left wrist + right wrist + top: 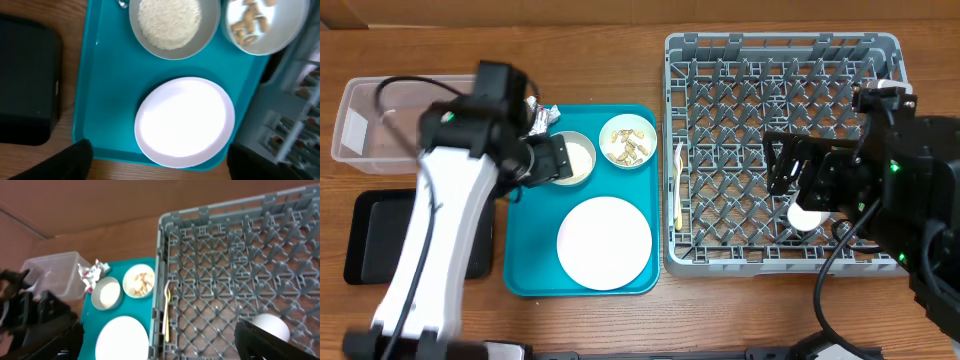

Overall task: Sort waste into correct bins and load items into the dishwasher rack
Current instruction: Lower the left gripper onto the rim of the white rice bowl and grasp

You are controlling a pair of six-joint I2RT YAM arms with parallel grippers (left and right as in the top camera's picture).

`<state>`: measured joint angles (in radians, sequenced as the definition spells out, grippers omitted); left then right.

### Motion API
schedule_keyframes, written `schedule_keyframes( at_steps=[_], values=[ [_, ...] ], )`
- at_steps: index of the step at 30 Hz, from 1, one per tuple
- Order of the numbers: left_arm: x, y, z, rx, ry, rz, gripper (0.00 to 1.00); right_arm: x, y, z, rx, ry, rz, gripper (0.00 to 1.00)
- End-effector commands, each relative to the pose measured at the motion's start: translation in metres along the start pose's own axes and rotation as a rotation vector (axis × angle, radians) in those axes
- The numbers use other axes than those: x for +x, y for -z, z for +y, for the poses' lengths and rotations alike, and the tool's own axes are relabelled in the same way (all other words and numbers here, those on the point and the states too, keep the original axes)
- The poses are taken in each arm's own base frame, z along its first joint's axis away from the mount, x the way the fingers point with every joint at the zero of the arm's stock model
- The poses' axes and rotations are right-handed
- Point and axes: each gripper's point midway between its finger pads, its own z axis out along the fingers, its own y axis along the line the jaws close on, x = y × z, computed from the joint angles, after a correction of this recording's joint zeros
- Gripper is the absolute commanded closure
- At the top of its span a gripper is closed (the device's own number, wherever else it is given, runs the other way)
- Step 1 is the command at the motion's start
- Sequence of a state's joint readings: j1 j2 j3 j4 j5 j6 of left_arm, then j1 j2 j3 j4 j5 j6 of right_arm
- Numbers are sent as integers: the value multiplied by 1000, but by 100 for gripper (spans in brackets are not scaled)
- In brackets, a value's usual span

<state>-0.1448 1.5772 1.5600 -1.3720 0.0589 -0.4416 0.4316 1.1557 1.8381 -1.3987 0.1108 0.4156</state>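
Grey plastic rack (780, 150) takes up the right side of the table, pegs upright. Just left of the rack lies the teal tray (525, 250). Well left of the rack sit the clear tub (380, 120) at the back and the black tray (380, 235) in front of it.

The right gripper (790, 170) hangs over the rack's front right part, fingers spread wide with nothing between them. The left gripper (552, 160) hovers over the teal tray's back left, fingers apart, grasping nothing.

A white plate (604, 242) fills the teal tray's front. Behind it stand two bowls: the nut bowl (627, 140) nearer the rack, holding tan scraps (250, 25), and the rice bowl (572, 158) farther from it, holding rice (169, 22). The foil wrapper (542, 115) sits between the rice bowl and the clear tub.

The white cup (807, 215) lies inside the rack, just beside the right gripper. The yellow utensil (678, 185) lies along the rack's left edge.
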Motion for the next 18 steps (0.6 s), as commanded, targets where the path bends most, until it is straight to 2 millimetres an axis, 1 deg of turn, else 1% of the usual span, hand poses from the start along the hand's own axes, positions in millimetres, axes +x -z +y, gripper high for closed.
schedule_keyframes(
  at_steps=[1, 3, 7, 12, 14, 16, 18],
  values=[
    [-10, -25, 3, -69, 76, 30, 15, -1, -3, -2, 13, -10, 5, 0],
    [-16, -43, 1, -81, 105, 54, 16, 0, -7, -2, 19, -6, 16, 0],
    [-20, -64, 1, -104, 140, 87, 17, 1, -13, -2, 27, -4, 33, 0],
    [-21, -86, 17, -212, 299, 109, 15, 8, -21, -4, 46, 0, 76, 0],
    [-24, -97, 16, -207, 329, 114, 16, 11, -22, -6, 55, 1, 91, 0],
    [-30, -109, 9, -180, 329, 113, 19, 12, -23, -6, 60, 2, 100, 0],
    [-34, -118, 3, -157, 337, 113, 29, 13, -23, -7, 61, 3, 104, 0]
  ],
)
